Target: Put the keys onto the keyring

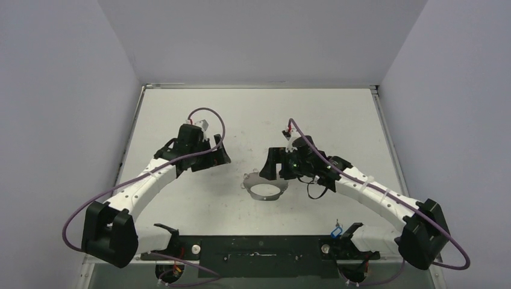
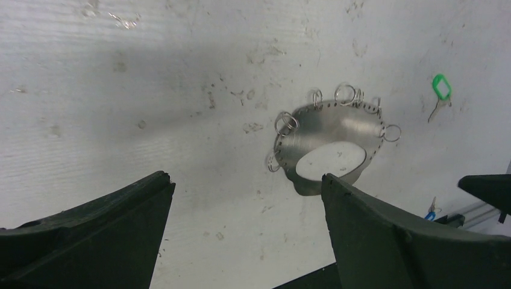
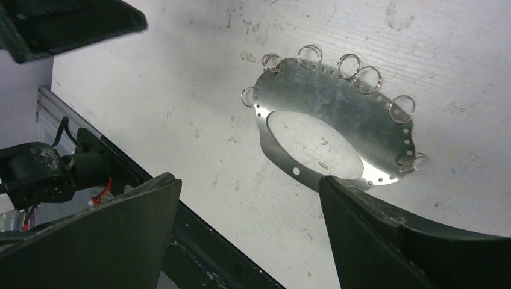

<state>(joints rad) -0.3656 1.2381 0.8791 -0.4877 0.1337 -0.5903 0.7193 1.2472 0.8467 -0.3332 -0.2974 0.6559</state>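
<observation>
Both wide open, empty: left gripper (image 2: 244,177), right gripper (image 3: 248,179). Flat grey metal keyring plate w/ small split rings (image 1: 265,188) lies btwn them, nearer your right. Green-tagged key (image 2: 442,87) sits just past the plate on your right; blue-tagged key (image 1: 337,230) by black base rail (image 1: 259,248).

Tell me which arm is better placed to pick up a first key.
Probably the right. Seen from the left gripper, the green key lies beyond the keyring, towards the right gripper, which is open.
</observation>
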